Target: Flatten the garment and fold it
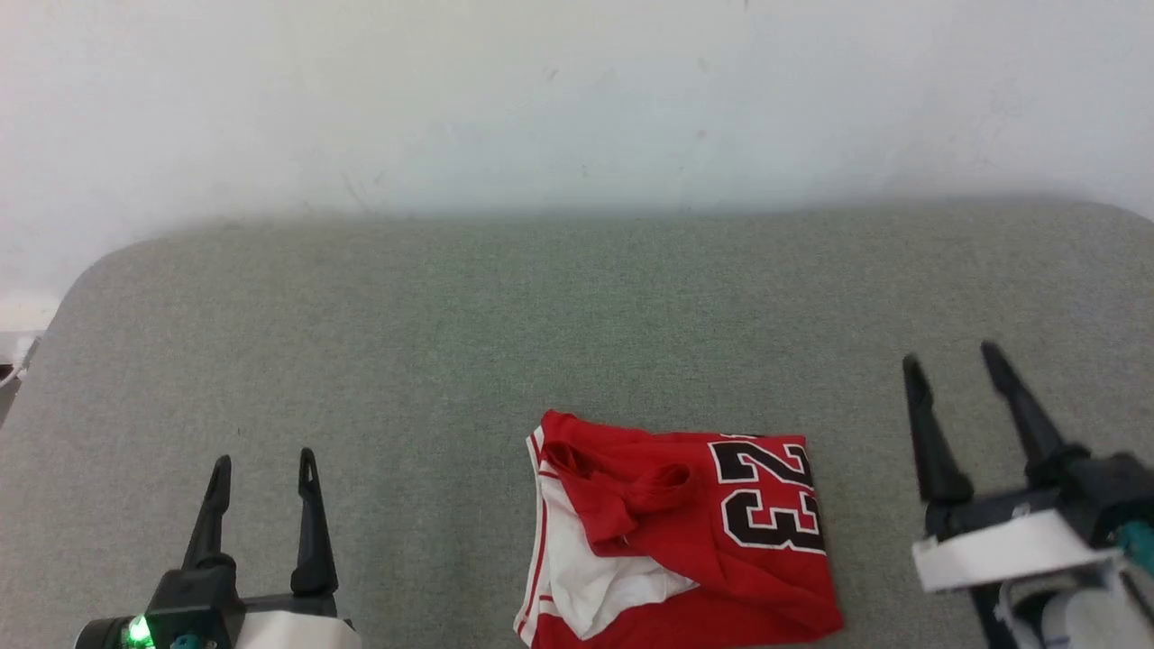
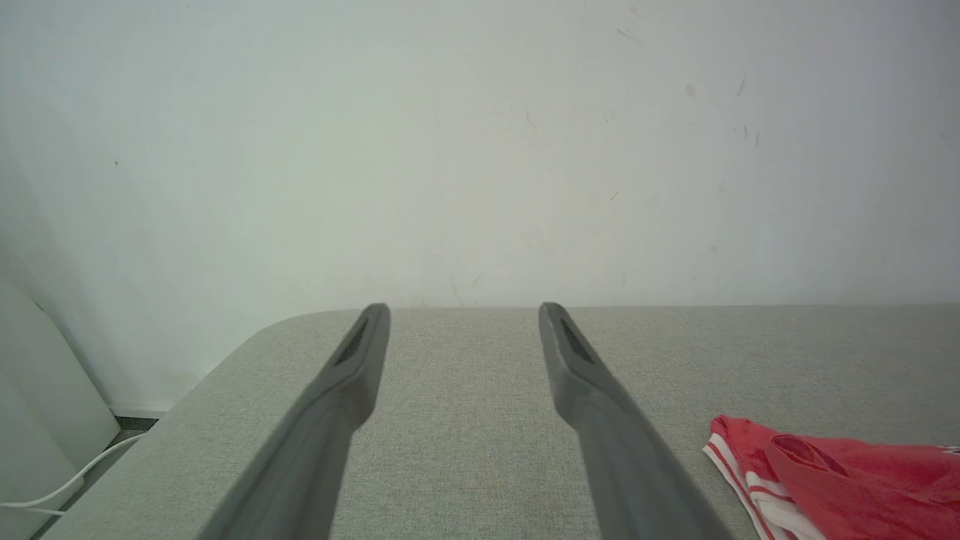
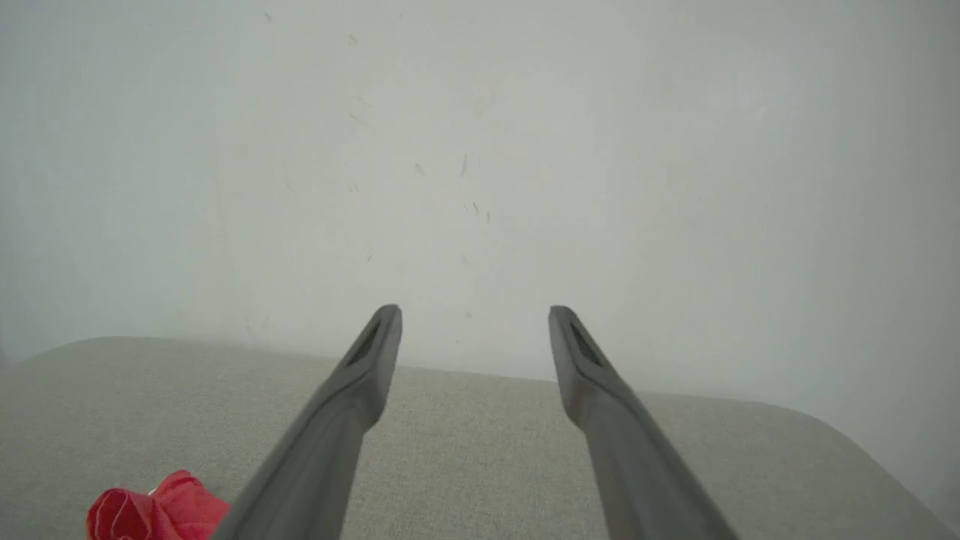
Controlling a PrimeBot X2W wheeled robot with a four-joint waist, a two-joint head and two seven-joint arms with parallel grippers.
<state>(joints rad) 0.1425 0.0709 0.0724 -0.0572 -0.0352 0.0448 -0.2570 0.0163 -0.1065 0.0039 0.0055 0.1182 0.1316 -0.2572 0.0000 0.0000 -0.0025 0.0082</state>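
The garment (image 1: 676, 532) is seen lying as a folded, somewhat rumpled bundle on the grey fabric-covered worktop (image 1: 433, 315), low in the middle of the head view and between the two arms. Its black, white-outlined "23" is turned upward on the bundle's right part, and white fabric with red striped trim is shown at its left. The left pincer (image 1: 264, 460) is held open and empty, well apart from the cloth (its fingers point toward the pale wall (image 1: 577, 90)). The right pincer (image 1: 951, 354) is likewise spread, nothing gripped, clear of the garment's right side.
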